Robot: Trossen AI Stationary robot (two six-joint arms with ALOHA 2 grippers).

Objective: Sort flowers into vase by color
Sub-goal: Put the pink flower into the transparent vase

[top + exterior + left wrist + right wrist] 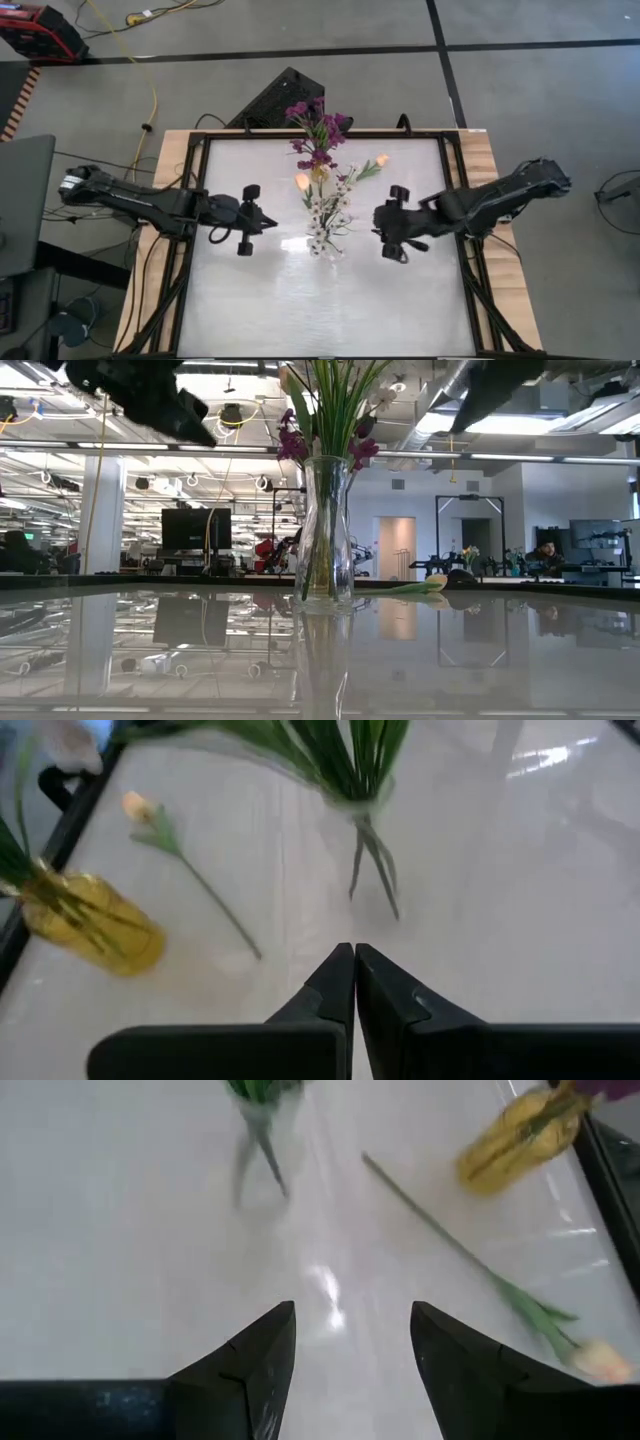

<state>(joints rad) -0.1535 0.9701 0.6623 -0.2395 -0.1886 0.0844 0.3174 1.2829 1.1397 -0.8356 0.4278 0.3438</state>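
left gripper (354,960) jaws together | right gripper (350,1330) jaws wide | clear vase (325,530) blooms cropped low

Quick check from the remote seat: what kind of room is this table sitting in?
Likely an open-plan lab or office floor: the low view shows exposed ceiling ducts, a monitor at far desks, and another rig frame in the background.

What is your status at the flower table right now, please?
Left gripper shut, empty; right gripper open, empty; both flank the clear vase. One tulip lies on the table beside the yellow vase. Nothing blocks it.
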